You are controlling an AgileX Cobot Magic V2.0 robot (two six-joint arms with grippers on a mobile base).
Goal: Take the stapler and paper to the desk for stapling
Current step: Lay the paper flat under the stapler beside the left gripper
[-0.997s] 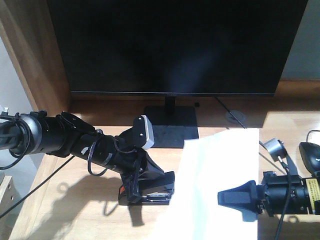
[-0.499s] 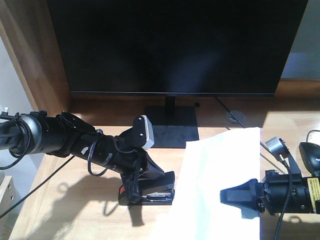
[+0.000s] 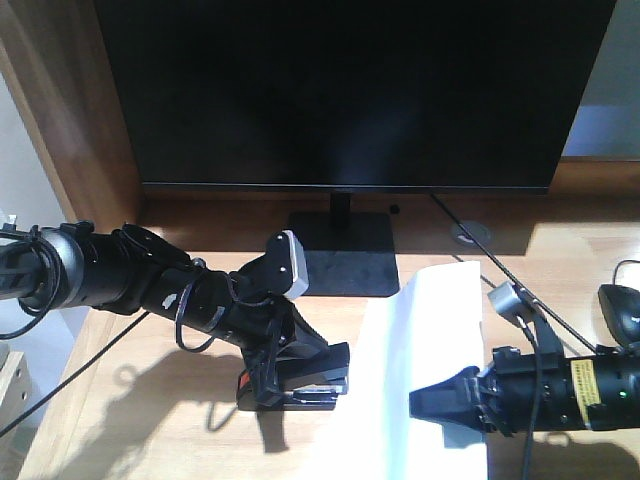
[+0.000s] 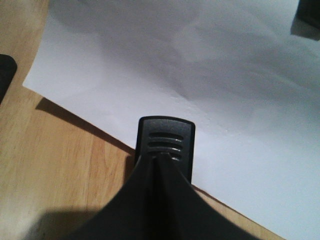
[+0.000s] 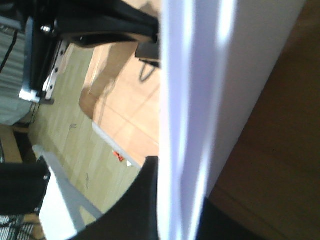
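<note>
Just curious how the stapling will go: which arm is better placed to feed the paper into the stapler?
Right. The right hand pinches the paper beside the stapler; the left hand is occupied at the stapler.

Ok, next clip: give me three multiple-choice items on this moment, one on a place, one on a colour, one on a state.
1. Where is the stapler?
A. left of the paper, in front of the monitor
B. on top of the paper
C. behind the monitor

2. What colour is the patch at the stapler's end?
A. green
B. orange-red
C. blue

3. What state is the paper in?
A. lying free
B. crumpled into a ball
C. pinched by the right claw

Answers:
1. A, it sits by the sheet's left edge, below the screen.
2. B, the front view shows orange-red at its left end.
3. C, the right wrist view shows the sheet clamped edge-on.
</note>
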